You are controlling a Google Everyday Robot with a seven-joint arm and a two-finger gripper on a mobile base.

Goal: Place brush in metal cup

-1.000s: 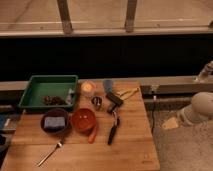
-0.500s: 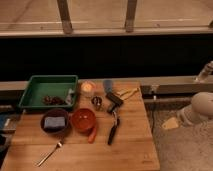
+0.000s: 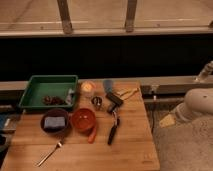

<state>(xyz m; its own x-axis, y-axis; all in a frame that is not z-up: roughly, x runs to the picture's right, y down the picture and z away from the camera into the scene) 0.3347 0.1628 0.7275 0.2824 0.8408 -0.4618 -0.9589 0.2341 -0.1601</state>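
Brush [image 3: 112,131] is lying flat on the wooden table [image 3: 130,155], just right of the orange bowl [image 3: 83,120], not touching it, one end pointing away toward the short black block [image 3: 114,100]. Metal cup [image 3: 97,102] is standing upright just behind the bowl, right-hand side, beside that block. Robot arm [image 3: 197,104] is hanging off the table, well right of the bowl. Gripper [image 3: 205,73] is sitting up at the far right edge, well clear of the brush; can't tell its state.

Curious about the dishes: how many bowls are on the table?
2: a dark bowl front-left, an orange bowl beside it. Gripper in view; arm at far right.
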